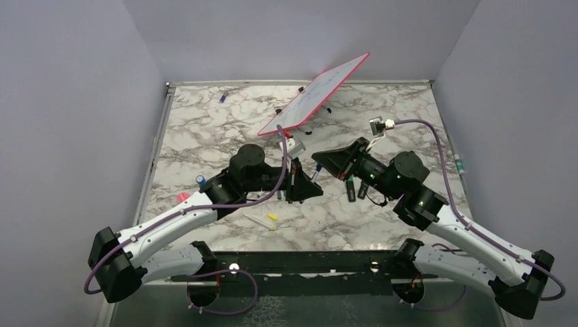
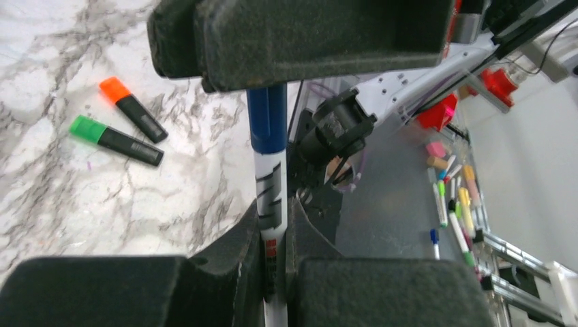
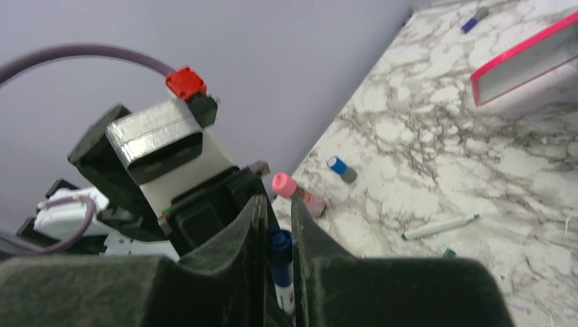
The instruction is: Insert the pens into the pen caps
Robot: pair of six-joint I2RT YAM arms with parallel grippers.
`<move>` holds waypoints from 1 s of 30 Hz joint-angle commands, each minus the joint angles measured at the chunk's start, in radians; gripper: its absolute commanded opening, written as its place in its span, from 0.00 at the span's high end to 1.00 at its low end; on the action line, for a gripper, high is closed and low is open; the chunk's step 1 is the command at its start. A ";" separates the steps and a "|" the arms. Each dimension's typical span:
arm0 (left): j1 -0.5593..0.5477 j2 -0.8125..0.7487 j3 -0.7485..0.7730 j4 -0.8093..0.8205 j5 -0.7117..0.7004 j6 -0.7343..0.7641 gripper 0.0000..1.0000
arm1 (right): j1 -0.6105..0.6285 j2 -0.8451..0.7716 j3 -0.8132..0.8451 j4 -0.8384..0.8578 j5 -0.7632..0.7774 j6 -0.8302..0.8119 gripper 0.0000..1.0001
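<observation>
A thin white-barrelled pen [image 2: 270,197] with a dark blue pen cap [image 2: 267,116] on its end spans the two grippers above the table's middle. My left gripper [image 2: 275,225] [image 1: 300,185] is shut on the white barrel. My right gripper [image 3: 278,206] [image 1: 327,159] is shut on the dark blue cap [image 3: 279,246], and its black fingers [image 2: 307,41] fill the top of the left wrist view. Two black highlighters lie on the marble, one with an orange end [image 2: 133,109] and one with a green end [image 2: 116,139]. Another white pen [image 3: 439,226] lies loose.
A red-framed whiteboard [image 1: 317,92] stands tilted at the back. A blue-topped piece [image 1: 202,181] and a pink-topped one [image 1: 183,198] sit near the left edge. A small yellow cap [image 1: 272,217] lies at the front. Several pens [image 2: 453,197] lie beyond the table.
</observation>
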 commanded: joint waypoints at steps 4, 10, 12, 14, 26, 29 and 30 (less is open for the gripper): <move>0.010 0.073 0.313 -0.006 -0.049 0.203 1.00 | 0.027 0.048 -0.061 -0.197 -0.258 0.078 0.99; 0.047 0.114 0.407 -0.039 -0.057 0.210 1.00 | 0.027 0.021 -0.100 -0.209 -0.263 0.088 0.99; 0.047 0.117 0.397 -0.032 -0.036 0.205 1.00 | 0.027 0.013 -0.096 -0.217 -0.243 0.089 0.99; 0.048 0.109 0.353 -0.020 -0.015 0.197 1.00 | 0.027 -0.007 -0.087 -0.221 -0.189 0.083 0.99; 0.046 0.022 -0.223 0.143 -0.018 -0.021 1.00 | 0.027 -0.049 0.036 -0.442 0.273 0.072 0.48; 0.046 0.030 -0.276 0.154 -0.073 -0.068 1.00 | 0.027 -0.074 0.025 -0.466 0.335 0.072 0.43; 0.046 0.037 -0.290 0.147 -0.102 -0.075 1.00 | 0.027 -0.082 0.017 -0.469 0.369 0.070 0.42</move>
